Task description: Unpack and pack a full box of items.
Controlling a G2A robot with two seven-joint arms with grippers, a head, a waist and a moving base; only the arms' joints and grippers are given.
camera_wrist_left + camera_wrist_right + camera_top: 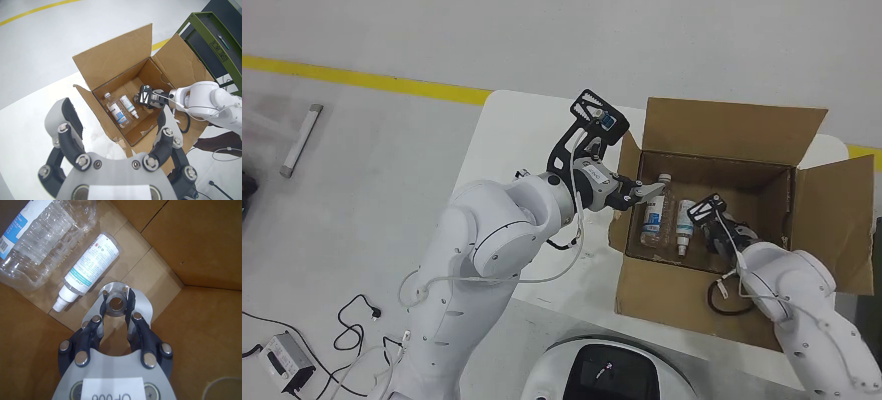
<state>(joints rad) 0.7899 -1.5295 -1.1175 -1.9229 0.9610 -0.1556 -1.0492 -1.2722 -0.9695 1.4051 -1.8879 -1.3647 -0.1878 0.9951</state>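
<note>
Ring (113,288), flanged, shiny, probably steel, sits clamped in right tool (116,306), ribbed clear bottle (47,237) beyond cut off; left tool (114,106) gapes.

We count one open cardboard box (672,290), and inside it one clear plastic bottle (117,111), one white spray bottle (128,106) and one round metal fitting (115,288).

Open box (682,292): clear bottle (653,213), spray bottle (684,228) lying flat; metal flange (116,287)
</note>
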